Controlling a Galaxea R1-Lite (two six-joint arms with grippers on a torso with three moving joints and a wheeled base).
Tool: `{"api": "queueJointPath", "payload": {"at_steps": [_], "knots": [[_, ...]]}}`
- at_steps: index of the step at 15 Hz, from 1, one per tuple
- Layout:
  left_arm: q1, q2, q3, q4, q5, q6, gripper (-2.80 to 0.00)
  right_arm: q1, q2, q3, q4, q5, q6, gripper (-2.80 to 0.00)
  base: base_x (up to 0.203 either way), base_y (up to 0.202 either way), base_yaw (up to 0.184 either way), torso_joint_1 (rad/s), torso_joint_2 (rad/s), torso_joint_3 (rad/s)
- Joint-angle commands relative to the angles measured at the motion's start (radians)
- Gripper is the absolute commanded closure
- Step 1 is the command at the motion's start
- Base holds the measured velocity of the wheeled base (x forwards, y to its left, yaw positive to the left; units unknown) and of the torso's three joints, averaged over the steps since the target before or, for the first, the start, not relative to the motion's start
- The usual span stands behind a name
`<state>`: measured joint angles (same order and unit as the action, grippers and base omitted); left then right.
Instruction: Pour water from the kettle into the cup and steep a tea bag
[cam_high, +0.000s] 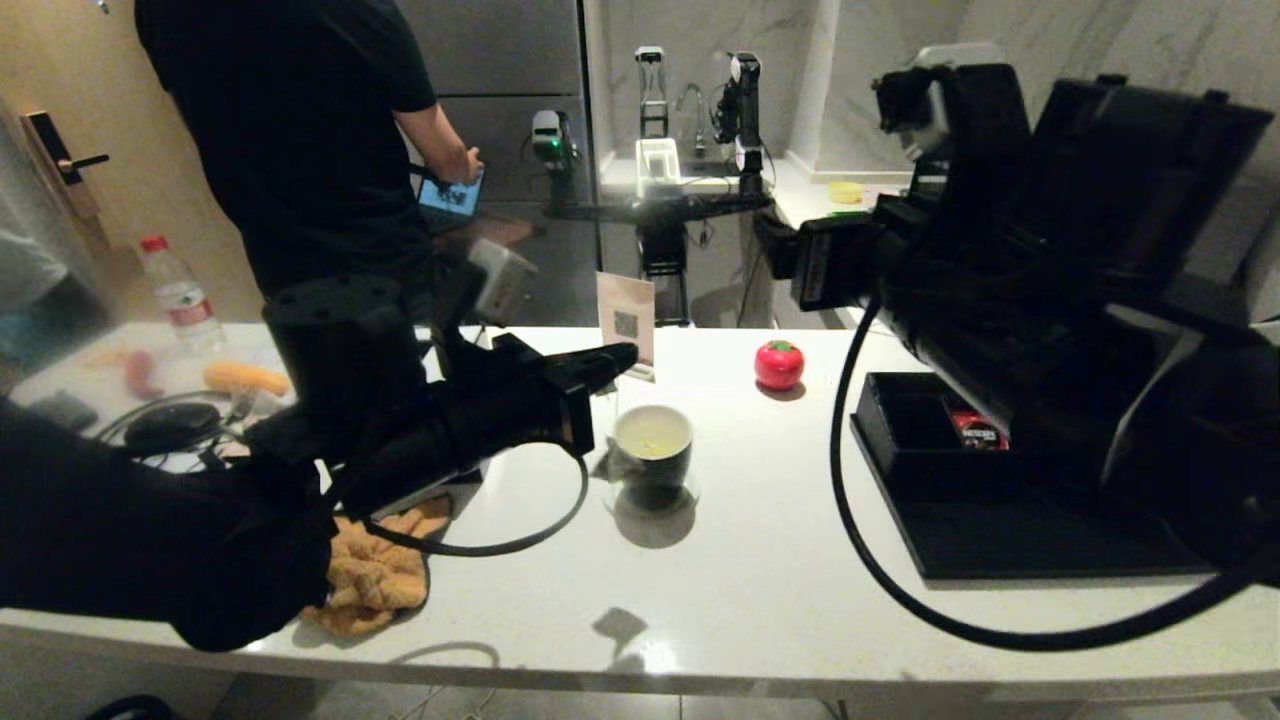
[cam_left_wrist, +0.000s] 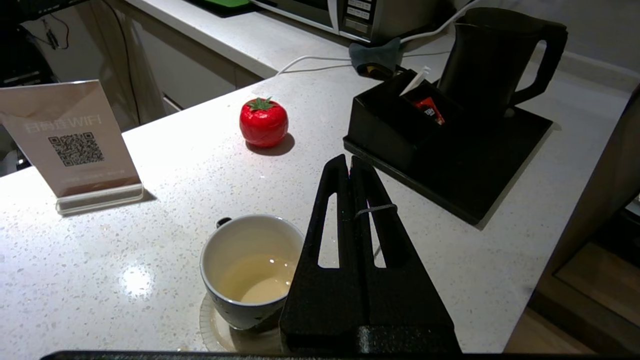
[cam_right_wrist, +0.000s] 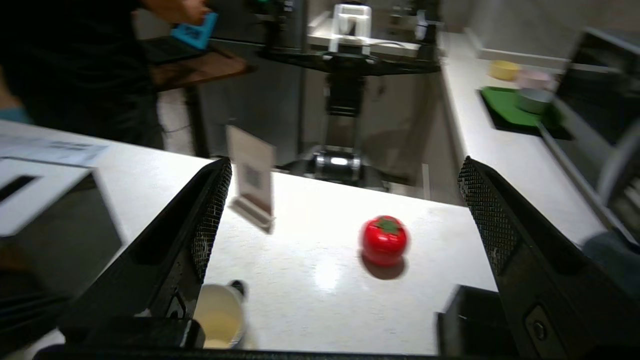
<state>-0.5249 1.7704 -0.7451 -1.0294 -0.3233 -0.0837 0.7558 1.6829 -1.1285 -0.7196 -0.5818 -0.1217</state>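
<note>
1. On the white speckled bench (cam_high: 760, 560), near its middle, the cup (cam_high: 653, 443) is seen standing on a clear round coaster, with a shallow pool of pale yellowish water (cam_left_wrist: 260, 282) inside it.
2. Just beside the cup, on the side toward the left edge, the left gripper (cam_left_wrist: 350, 165) is held above the surface; its fingers are pressed flat together, and a thin thread is seen looped across them. The tea bag itself cannot be made out.
3. Toward the right edge, a black tray (cam_left_wrist: 470, 175) is laid on the bench; the kettle (cam_left_wrist: 492, 55) is stood on its far part, and a compartment box (cam_left_wrist: 395, 120) with a red packet (cam_left_wrist: 429, 109) is set on the part nearest the cup.
4. Above the tray, the right gripper (cam_right_wrist: 340, 200) is raised with its fingers spread wide and nothing between them.
5. A red tomato-shaped object (cam_high: 779, 364) is placed toward the far edge, and a QR-code card stand (cam_left_wrist: 75, 145) is stood near it.
6. At the left end, an orange cloth (cam_high: 375, 575), a water bottle (cam_high: 180, 295) and some cables are seen.
7. Beyond the bench, a person in black (cam_high: 300, 140) is seen holding a device, and a marble-walled counter lies behind.
</note>
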Motion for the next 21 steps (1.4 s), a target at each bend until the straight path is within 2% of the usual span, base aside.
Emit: {"api": "queueJointPath", "payload": {"at_steps": [1,6,7,12,21], "knots": [[-0.001,0.003,0.001,-0.006,-0.002,0.000,0.00,-0.044,-0.015,0.052,-0.028,-0.011,-0.003,-2.80,0.000,0.000,0.000,0.000,0.00,0.000],[-0.004,0.004,0.001,-0.006,-0.002,0.001,0.00,-0.106,-0.051,0.126,-0.057,-0.012,-0.003,-2.80,0.000,0.000,0.000,0.000,0.00,0.000],[-0.004,0.004,0.001,-0.006,-0.002,0.001,0.00,-0.112,-0.056,0.148,-0.068,-0.012,-0.003,0.00,0.000,0.000,0.000,0.000,0.00,0.000],[-0.004,0.006,0.001,-0.006,0.000,0.001,0.00,-0.164,-0.101,0.268,-0.162,-0.012,-0.001,0.00,0.000,0.000,0.000,0.000,0.00,0.000],[-0.006,0.004,-0.008,-0.006,0.024,0.002,0.00,-0.392,-0.333,0.568,-0.204,-0.011,-0.001,0.00,0.000,0.000,0.000,0.000,0.00,0.000]]}}
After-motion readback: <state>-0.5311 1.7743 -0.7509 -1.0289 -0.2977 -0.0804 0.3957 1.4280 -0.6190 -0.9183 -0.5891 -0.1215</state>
